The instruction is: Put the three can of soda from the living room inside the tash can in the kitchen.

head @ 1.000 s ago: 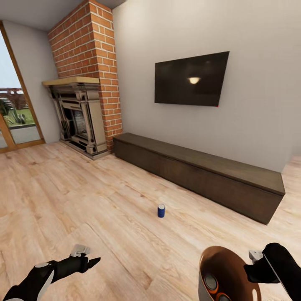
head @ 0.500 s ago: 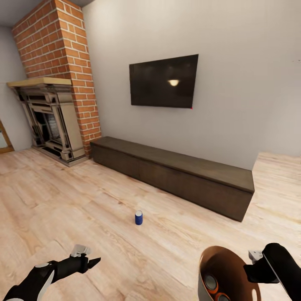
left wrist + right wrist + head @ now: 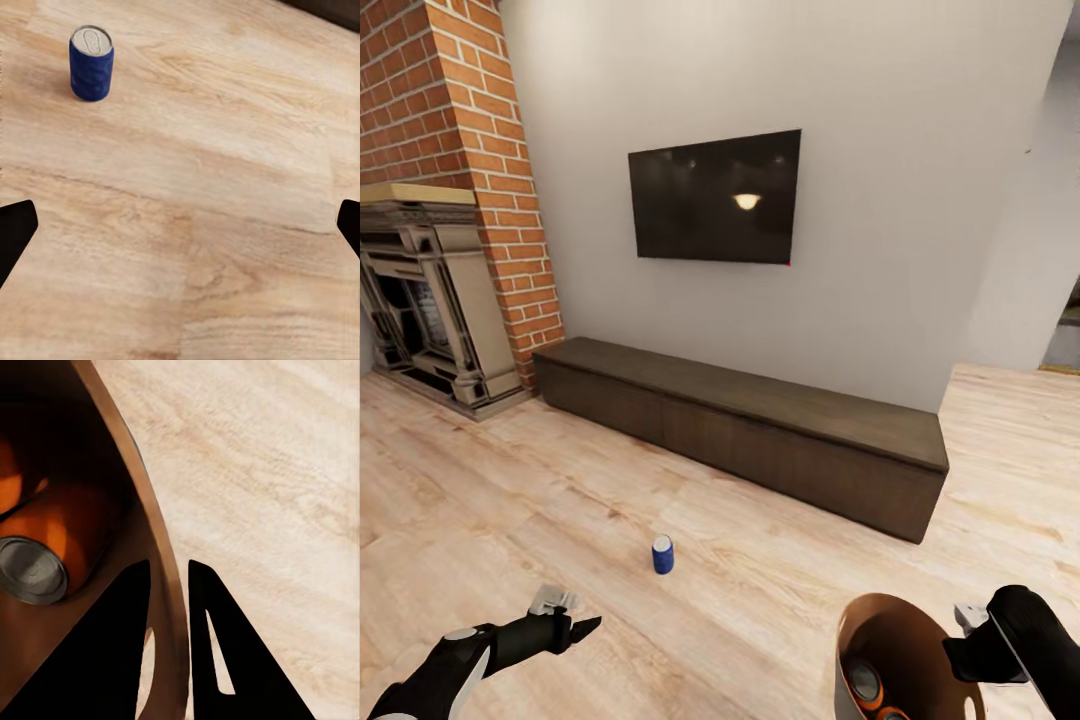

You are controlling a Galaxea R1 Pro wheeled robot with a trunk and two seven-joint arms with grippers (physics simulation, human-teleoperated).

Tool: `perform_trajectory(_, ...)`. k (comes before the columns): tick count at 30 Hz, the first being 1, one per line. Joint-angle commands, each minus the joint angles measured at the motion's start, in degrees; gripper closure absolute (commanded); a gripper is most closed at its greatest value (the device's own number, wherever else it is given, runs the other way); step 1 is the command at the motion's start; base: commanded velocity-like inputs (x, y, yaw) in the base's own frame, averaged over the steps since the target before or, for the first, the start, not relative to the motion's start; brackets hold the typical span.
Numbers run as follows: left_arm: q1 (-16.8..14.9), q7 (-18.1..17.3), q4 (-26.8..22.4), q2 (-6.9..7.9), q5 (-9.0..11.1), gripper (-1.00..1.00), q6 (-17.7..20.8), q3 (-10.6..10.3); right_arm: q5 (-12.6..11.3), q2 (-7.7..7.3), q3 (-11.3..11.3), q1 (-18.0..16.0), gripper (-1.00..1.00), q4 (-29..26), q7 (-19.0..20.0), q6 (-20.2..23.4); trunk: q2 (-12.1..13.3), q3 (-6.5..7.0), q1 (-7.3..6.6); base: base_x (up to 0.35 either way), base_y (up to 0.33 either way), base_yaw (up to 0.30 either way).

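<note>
1. Blue can point(image 3: 662, 554) upright on wood floor point(image 3: 480, 480), in front of the dark cabinet point(image 3: 760, 430).
2. Bin point(image 3: 920, 655) close by on my right, right gripper point(image 3: 169, 585) clenched on its rim; orange cans point(image 3: 56, 547) inside.
3. Left gripper point(image 3: 180, 225) spread, empty, short of the blue can.

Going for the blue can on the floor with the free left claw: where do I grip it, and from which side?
Grip the blue can around its mid-body, from the robot's side. It stands upright on bare floor, nothing near it, so its round wall suits a side pinch. The left claw is open and low, already facing it. A top-down pinch on the silver lid would be less sure.
</note>
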Motion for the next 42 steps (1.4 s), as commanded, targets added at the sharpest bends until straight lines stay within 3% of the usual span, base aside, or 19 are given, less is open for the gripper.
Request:
perform_trajectory(1,0.0,0.0,0.01,0.0,0.0,-1.0,0.0,-0.01,-1.95,0.01,-0.03,-0.02,1.0,-0.02,0.2,0.44,0.0,0.01,0.0,0.324,0.086,-0.027)
perform_trajectory(27,-0.06,0.07,-0.07,-0.07,-0.04,-1.0,0.21,-0.06,-1.95,-0.1,-0.88,0.11,1.0,-0.02,0.19,0.44,0.0,1.17,0.0,0.311,0.148,-0.174)
perform_trajectory(33,-0.01,0.15,-0.57,-0.05,0.12,-1.0,0.25,-0.02,-1.95,-0.12,-0.91,0.11,1.0,-0.02,0.18,0.44,0.0,1.24,0.0,0.068,0.079,-0.033)
perform_trajectory(42,0.0,0.02,-0.77,-0.09,0.25,-1.0,2.28,-0.17,-1.95,-0.13,-0.93,0.11,1.0,-0.02,0.11,0.44,0.0,1.85,0.0,-0.21,0.161,-0.036)
